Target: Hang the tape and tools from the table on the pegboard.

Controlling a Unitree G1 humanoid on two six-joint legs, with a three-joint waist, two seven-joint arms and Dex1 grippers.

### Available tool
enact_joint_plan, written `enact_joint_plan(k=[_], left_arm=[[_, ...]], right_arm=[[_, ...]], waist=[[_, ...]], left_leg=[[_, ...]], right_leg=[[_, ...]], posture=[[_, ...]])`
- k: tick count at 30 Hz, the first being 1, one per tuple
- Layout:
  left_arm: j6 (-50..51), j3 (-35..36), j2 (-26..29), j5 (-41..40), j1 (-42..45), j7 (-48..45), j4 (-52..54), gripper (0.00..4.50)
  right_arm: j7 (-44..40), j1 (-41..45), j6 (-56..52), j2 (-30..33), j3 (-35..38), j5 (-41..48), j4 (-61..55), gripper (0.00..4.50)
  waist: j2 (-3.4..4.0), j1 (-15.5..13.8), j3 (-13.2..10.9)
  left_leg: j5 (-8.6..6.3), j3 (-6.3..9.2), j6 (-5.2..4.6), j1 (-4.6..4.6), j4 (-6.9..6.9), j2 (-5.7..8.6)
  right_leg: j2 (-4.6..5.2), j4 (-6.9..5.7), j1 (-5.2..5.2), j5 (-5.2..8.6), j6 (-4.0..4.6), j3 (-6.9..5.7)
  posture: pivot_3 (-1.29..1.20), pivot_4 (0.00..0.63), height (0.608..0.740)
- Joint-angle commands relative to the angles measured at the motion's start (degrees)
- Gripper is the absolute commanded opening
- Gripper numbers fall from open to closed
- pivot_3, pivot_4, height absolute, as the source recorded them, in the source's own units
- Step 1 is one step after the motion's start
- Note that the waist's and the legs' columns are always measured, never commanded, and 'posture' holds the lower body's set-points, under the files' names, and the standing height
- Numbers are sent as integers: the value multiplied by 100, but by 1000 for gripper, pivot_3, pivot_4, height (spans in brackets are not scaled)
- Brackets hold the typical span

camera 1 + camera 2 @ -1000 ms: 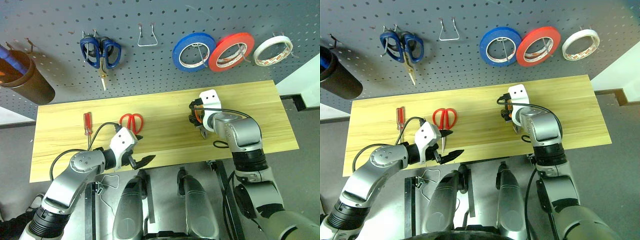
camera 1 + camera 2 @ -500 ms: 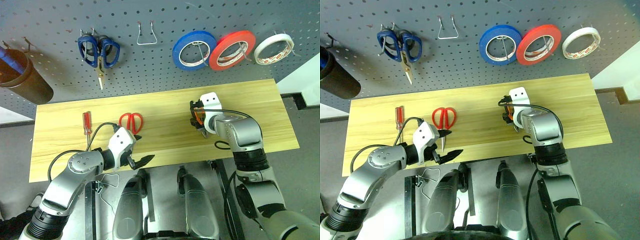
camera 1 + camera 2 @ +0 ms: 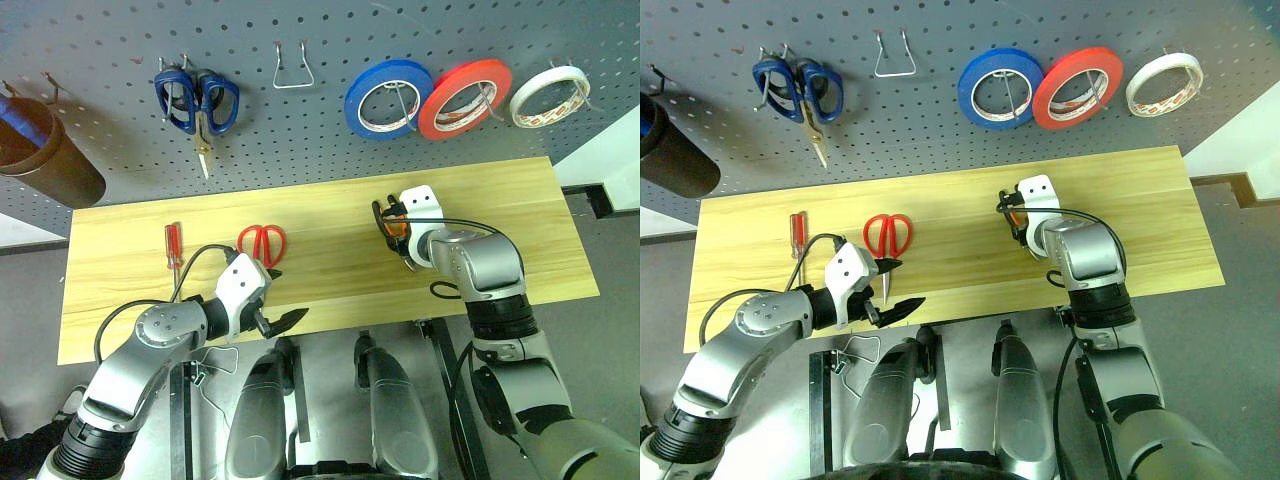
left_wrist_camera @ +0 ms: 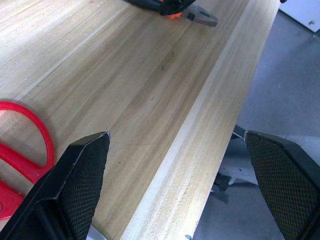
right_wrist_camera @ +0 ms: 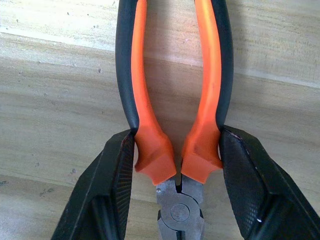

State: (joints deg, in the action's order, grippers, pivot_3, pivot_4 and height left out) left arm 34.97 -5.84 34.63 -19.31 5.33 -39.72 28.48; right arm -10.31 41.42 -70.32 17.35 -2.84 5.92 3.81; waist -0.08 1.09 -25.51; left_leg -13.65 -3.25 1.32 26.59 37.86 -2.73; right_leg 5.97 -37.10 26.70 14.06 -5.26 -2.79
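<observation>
The right gripper [image 5: 177, 165] sits low on the table [image 3: 540, 200], right of centre, with its two black fingers [image 5: 112, 192] pressed against the outer sides of the orange-and-black pliers [image 5: 172, 95], clamped just above the pivot. The pliers lie flat on the wood, long axis running near to far: the steel nose points back toward the near edge, under the wrist, and the handles reach away toward the pegboard [image 3: 100, 40]. From the head cameras most of the tool is hidden beneath the gripper; a loop of handle peeks out on its left.

Over on the left, the left gripper [image 3: 277, 318] hovers at the near edge with its fingers spread wide, holding nothing. Just beyond it lie the red-handled scissors [image 3: 262, 243], handles toward the board, the blades toward the near edge and partly covered by the arm. Further left rests the small screwdriver [image 3: 174, 246], red handle far, shaft pointing near, its tip hard to make out against a cable.

Up on the board at the far right, the whitish tape [image 3: 547, 97] hangs on a hook.
</observation>
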Motion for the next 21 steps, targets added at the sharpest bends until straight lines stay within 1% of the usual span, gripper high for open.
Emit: enact_joint_plan(k=[1,6,12,16,20,21], left_arm=[[-53,64,23,-42,-52,-2,188,4500],[-203,11,-18,35,122,-30,-65,4500],[-453,-4,-86,51,440,-116,-386,4500],[-710,49,-167,-16,500,-245,-526,4500],[-973,230,-283,-231,459,-389,-550,4500],[-1074,295,-326,-286,447,-426,-578,4500]], right_arm=[[-39,33,160,44,17,-21,-156,2195],[-220,-20,466,92,156,97,-575,2195],[-583,-132,305,245,570,520,-1666,2195],[-927,-473,115,469,810,902,-2415,2195],[-1342,-1018,-70,803,1147,1372,-3193,2195],[-1488,-1197,-42,910,1233,1512,-3399,2195]], waist=[[0,-2,0],[0,-13,0],[-3,-35,3],[-10,-44,12],[-19,-60,20],[-21,-58,22]], left_leg=[[0,0,0,0,0,0],[2,-6,3,5,0,2],[19,-22,33,20,2,6],[25,-21,43,30,2,7],[26,-14,45,42,11,8],[27,-12,46,44,14,9]], right_leg=[[0,0,0,0,0,0],[0,0,4,0,-1,0],[-2,0,14,-1,-3,-2],[-2,4,17,0,-5,-6],[0,6,18,-1,-6,-16],[0,6,17,-1,-6,-17]], posture=[[16,489,716],[20,457,716],[23,414,716],[24,384,716],[25,360,716],[25,345,716]])
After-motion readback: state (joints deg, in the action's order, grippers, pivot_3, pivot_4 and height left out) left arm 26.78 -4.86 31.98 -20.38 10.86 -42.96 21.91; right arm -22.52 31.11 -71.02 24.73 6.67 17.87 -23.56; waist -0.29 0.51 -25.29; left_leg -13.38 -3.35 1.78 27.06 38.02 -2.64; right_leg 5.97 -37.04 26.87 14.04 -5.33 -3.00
